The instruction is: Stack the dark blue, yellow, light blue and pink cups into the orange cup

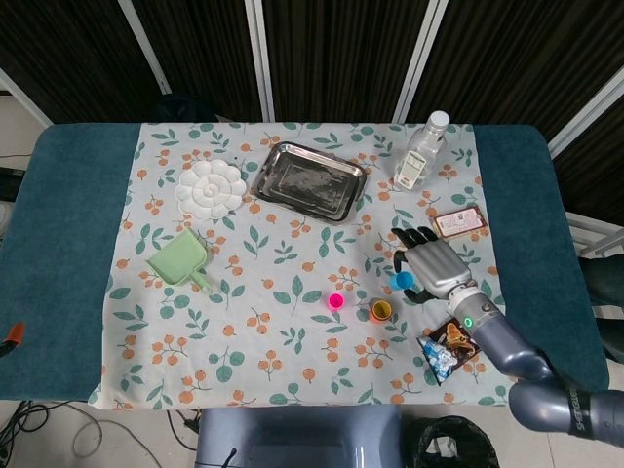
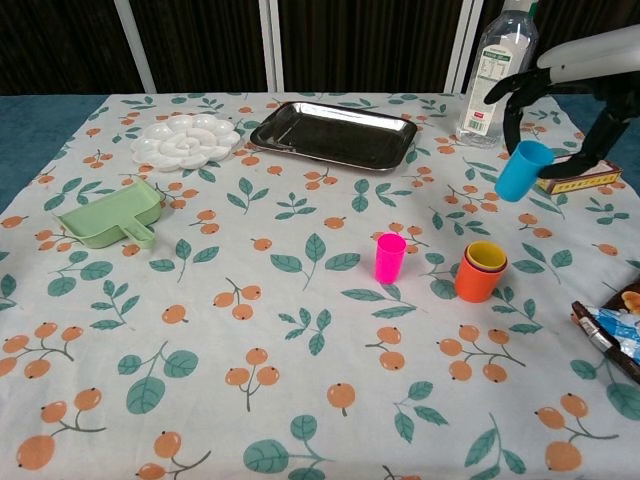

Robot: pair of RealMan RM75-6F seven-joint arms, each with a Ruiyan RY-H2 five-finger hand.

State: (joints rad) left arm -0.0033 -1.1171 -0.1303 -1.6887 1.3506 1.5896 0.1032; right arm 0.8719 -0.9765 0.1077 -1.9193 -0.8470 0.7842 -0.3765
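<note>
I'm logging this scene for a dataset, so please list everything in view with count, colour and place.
light blue cup: 1, held in the air near the orange cup
orange cup: 1, right of centre, yellow cup nested inside
pink cup: 1, centre, upright
metal tray: 1, silver, far centre
paint palette: 1, white, far left
dustpan: 1, green, left
bottle: 1, clear, far right
small box: 1, right
snack packet: 1, near right edge
tablecloth: 1, floral
right hand: 1, grey and black, holds the light blue cup
</note>
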